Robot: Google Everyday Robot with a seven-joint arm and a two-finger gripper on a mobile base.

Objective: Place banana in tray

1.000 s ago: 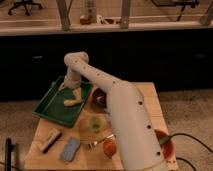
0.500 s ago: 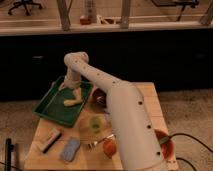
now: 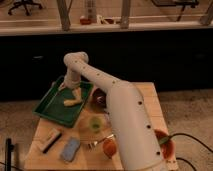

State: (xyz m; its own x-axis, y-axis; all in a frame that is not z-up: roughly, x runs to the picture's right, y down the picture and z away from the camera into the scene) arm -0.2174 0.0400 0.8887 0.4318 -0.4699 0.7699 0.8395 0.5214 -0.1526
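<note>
The banana (image 3: 72,102) is seen lying inside the green tray (image 3: 49,106), toward its right-hand half, with its length set roughly across the tray floor. The tray is placed on the far left part of the wooden table (image 3: 150,100).

The gripper (image 3: 76,93) is held over the tray, directly above the banana's right end and very close to it. Whether contact is made cannot be told, but the gripper is open.

Compared with the frames of a second and half a second ago, no shift is noticed: the banana is found at the same spot in the tray, and the gripper is kept at the same height above it.

The white arm (image 3: 125,117) is stretched from the near right edge of the view up and leftward across the table, bent sharply at a rounded joint behind the tray, and turned downward from there to the wrist.

Elsewhere on the table, a dark bowl (image 3: 98,96) is set just right of the tray, a green cup (image 3: 95,124) near the tray's front corner, a blue sponge (image 3: 70,149) and a brush (image 3: 50,140) at the front left, and an orange fruit (image 3: 109,147) beside the arm.
</note>
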